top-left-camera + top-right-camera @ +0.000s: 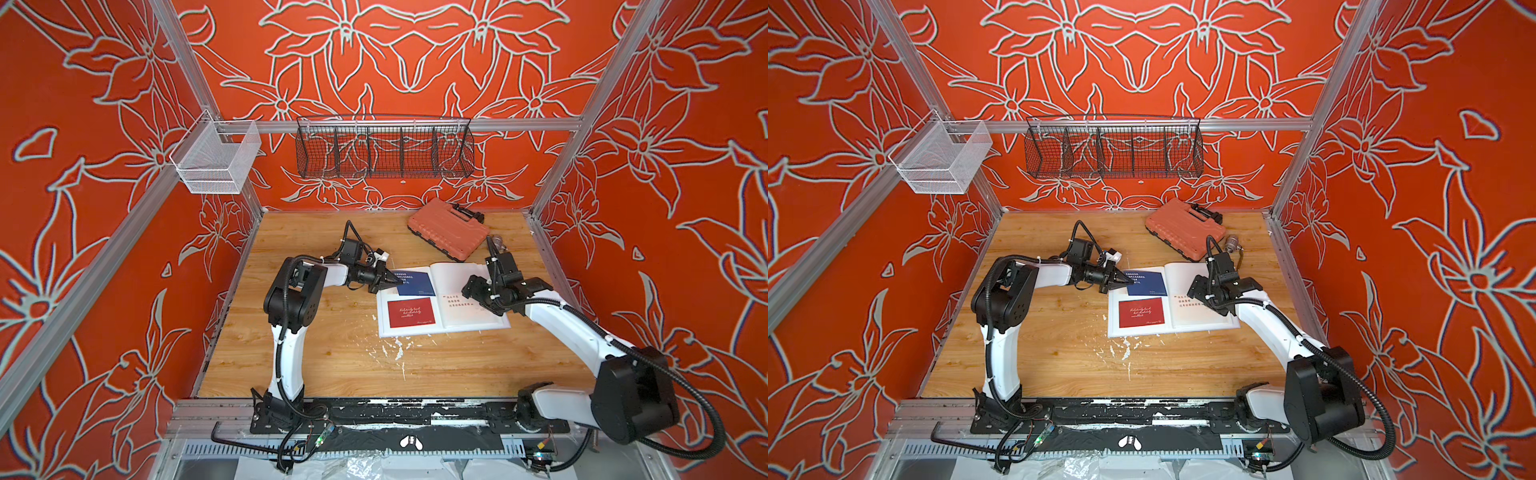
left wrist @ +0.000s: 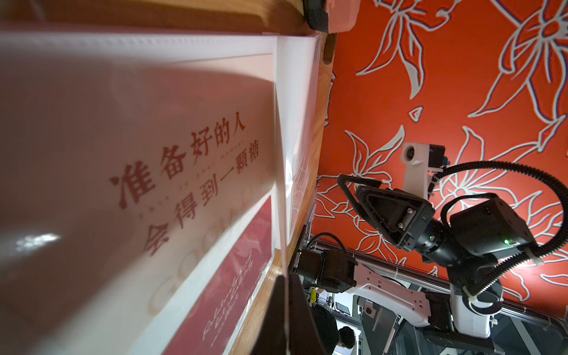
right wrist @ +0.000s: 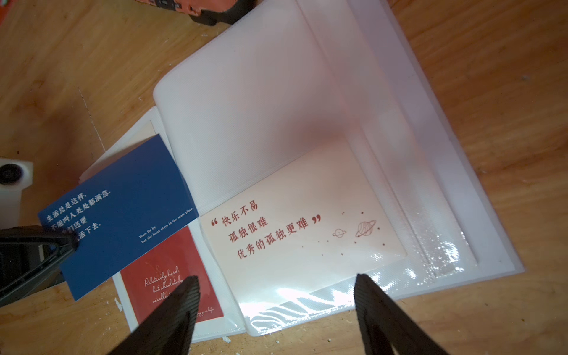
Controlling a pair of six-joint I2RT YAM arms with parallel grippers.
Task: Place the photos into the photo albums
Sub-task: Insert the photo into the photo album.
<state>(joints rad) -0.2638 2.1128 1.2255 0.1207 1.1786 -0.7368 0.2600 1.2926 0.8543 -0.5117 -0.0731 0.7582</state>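
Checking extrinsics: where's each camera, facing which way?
Both top views: high in front, looking down on the table; left arm and right arm show.
Left wrist: on the left arm, sights along the shut left gripper across the album; right gripper beyond.
Right wrist: on the right arm, looking down on the open album; own open fingers, plus the left gripper holding the navy card.
Both wrist views share the red card.

We log a wooden surface (image 1: 332, 365). Lying on it: an open white album (image 1: 457, 322) right of centre, an orange ribbed case (image 1: 446, 228) just behind it, a small metal piece (image 1: 1231, 243) beside the case, and white flecks (image 1: 398, 353) in front of the album.
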